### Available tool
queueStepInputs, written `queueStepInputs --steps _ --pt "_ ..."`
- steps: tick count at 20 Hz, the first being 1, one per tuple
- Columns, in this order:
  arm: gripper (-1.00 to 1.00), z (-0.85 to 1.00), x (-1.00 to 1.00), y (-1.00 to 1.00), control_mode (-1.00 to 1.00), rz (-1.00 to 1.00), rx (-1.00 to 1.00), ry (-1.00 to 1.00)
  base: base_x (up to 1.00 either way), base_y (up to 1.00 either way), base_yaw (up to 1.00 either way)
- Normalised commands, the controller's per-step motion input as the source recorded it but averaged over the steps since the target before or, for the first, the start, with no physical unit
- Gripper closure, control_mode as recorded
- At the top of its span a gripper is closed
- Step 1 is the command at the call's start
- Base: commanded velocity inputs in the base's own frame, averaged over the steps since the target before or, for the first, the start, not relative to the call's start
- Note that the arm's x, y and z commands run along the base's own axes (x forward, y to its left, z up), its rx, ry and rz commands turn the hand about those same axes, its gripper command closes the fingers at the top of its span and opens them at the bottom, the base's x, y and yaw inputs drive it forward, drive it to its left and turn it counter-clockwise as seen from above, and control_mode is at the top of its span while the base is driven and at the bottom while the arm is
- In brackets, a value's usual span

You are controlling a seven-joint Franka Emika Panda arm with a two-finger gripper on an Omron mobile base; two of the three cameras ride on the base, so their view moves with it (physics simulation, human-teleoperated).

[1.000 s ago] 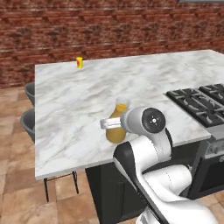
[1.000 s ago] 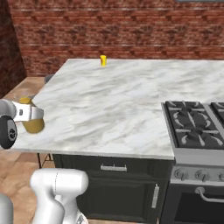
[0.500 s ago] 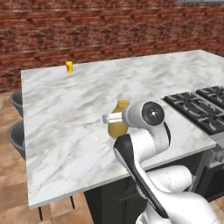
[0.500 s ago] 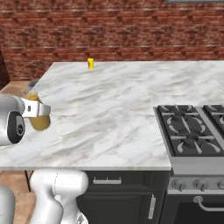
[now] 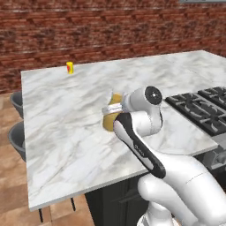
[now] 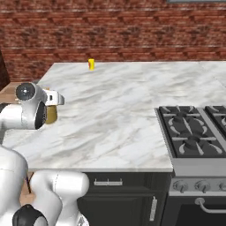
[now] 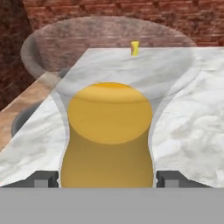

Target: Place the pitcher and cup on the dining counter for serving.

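Mustard-amber and bottle-shaped, the pitcher (image 7: pixel 107 135) sits between your gripper (image 7: pixel 107 178) tips, one dark fingertip (image 7: pixel 43 178) on each side of its rounded body; the jaws stand wide and appear to be clamped on it. In the left base view the pitcher (image 5: pixel 111 118) hangs over the near half of the dining counter (image 5: pixel 62 114), just ahead of the hand, and in the right base view it (image 6: pixel 51 114) shows above the counter's left edge (image 6: pixel 132 106).

The step in hand looks like setting the pitcher down. Keep it upright, lower it straight until its base meets the marble well in from the edge, and only then spread the fingers. Stay clear of the gas cooktop (image 6: pixel 190 132). The yellow cup (image 5: pixel 69 67) already stands at the far edge, well apart.

You cannot see the pitcher's base, so whether it touches the marble is uncertain. Its pale, see-through neck washes out against the counter, and the arm covers much of its body in both base views.
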Motion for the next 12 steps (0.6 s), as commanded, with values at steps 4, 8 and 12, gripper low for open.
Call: queueStepInputs --steps 4,8,12 --pt "1.00 0.00 0.92 0.00 -1.00 0.45 0.00 0.31 0.00 0.00 0.00" --pt "1.00 -0.08 1.00 0.11 -1.00 0.43 -0.02 0.38 0.00 0.00 0.00" --pt "1.00 -0.03 0.42 0.50 -1.00 0.26 -0.10 0.18 0.00 0.00 0.00"
